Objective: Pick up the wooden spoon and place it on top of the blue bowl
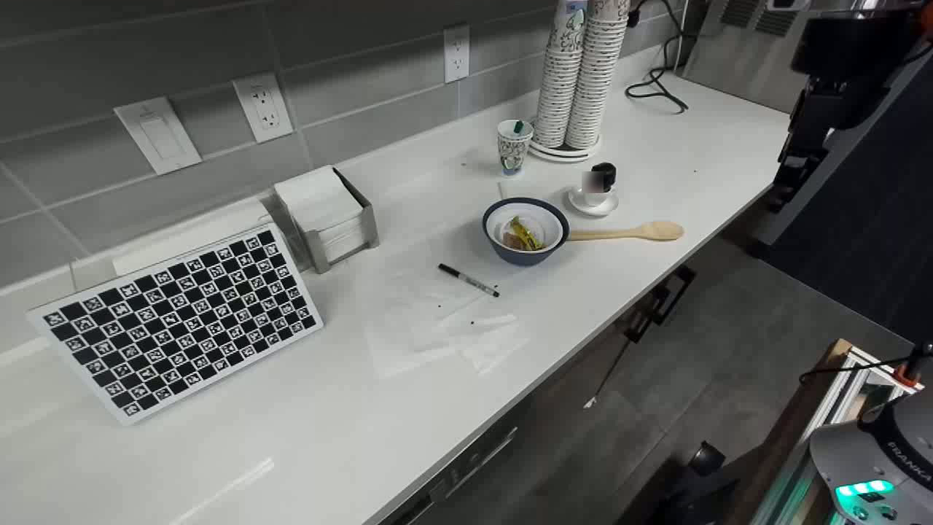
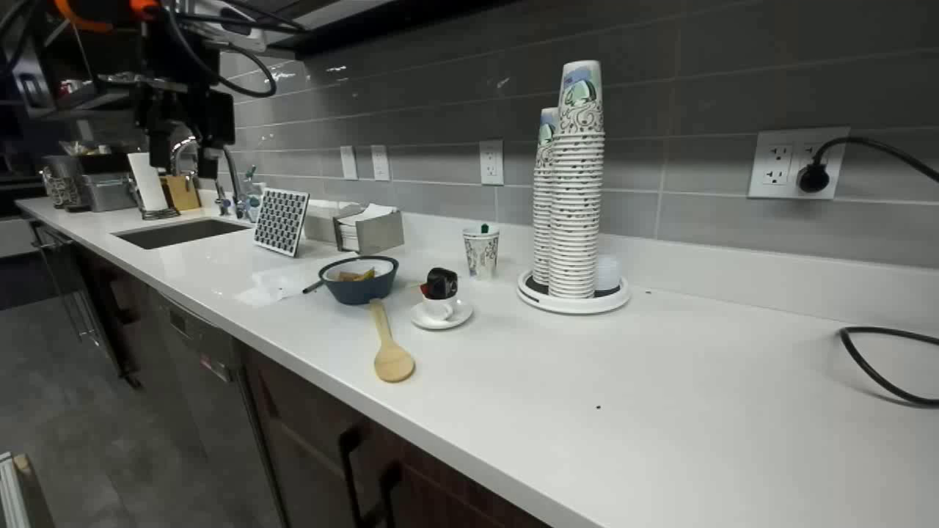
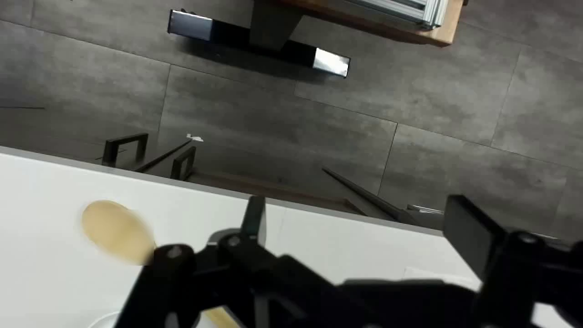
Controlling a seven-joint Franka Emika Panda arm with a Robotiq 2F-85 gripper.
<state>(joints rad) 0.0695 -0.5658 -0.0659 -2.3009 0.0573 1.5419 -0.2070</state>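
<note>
The wooden spoon (image 1: 649, 231) lies on the white counter with its handle end close against the blue bowl (image 1: 521, 257); I cannot tell if they touch. In an exterior view the spoon's head (image 2: 394, 363) points toward the counter's front edge and the bowl (image 2: 358, 290) stands beyond it. In the wrist view the spoon head (image 3: 116, 230) shows at lower left, its handle mostly hidden behind the gripper. The bowl holds yellowish bits; the gripper body hides it in the wrist view. My gripper (image 3: 360, 223) is open and empty, high above the counter (image 2: 183, 158).
A white cup on a saucer (image 2: 440, 314) stands beside the spoon and bowl. Tall paper cup stacks (image 2: 576, 213) and a single cup (image 1: 513, 149) stand behind. A pen (image 1: 469, 280), napkin holder (image 1: 339, 226) and checkered board (image 1: 182, 321) are on the bowl's other side.
</note>
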